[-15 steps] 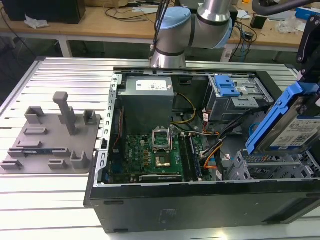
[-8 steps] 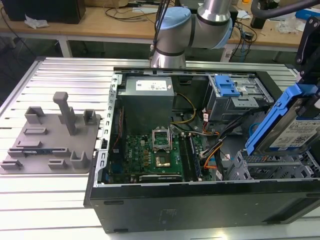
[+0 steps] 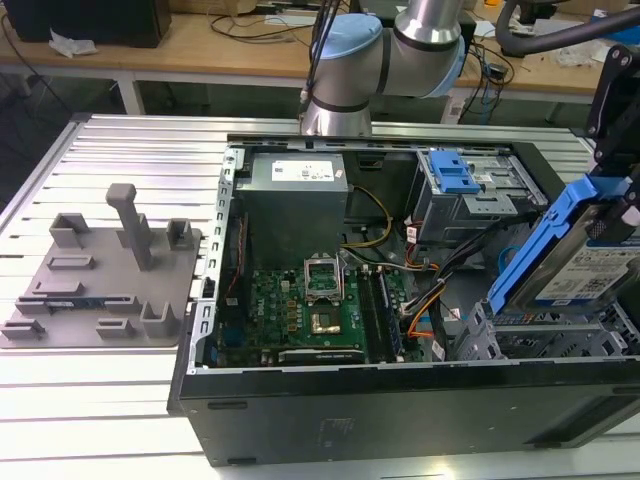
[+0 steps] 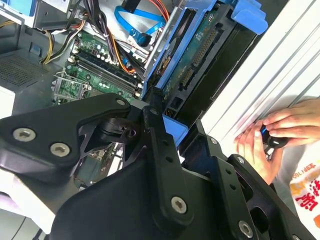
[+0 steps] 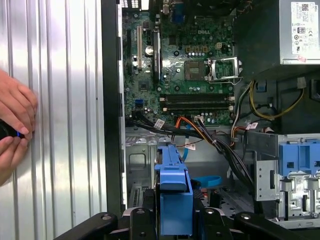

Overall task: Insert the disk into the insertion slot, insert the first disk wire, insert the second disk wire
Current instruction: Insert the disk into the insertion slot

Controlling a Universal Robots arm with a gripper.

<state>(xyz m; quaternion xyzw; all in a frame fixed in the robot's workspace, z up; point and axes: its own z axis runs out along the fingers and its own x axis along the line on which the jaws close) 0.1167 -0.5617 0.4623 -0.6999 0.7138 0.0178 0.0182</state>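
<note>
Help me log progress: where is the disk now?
At the exterior view's right, the disk hangs tilted in the hand, above the grey drive cage, not yet seated.

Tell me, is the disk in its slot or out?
Out. In the exterior view the disk stands tilted, sticking up above the insertion slot; in the first wrist view the gripper clamps its blue carrier.

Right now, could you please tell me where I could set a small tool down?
The slotted table is bare around the grey fixture plate, at the exterior view's left. Inside the computer case, cables crowd the insertion slot.
</note>
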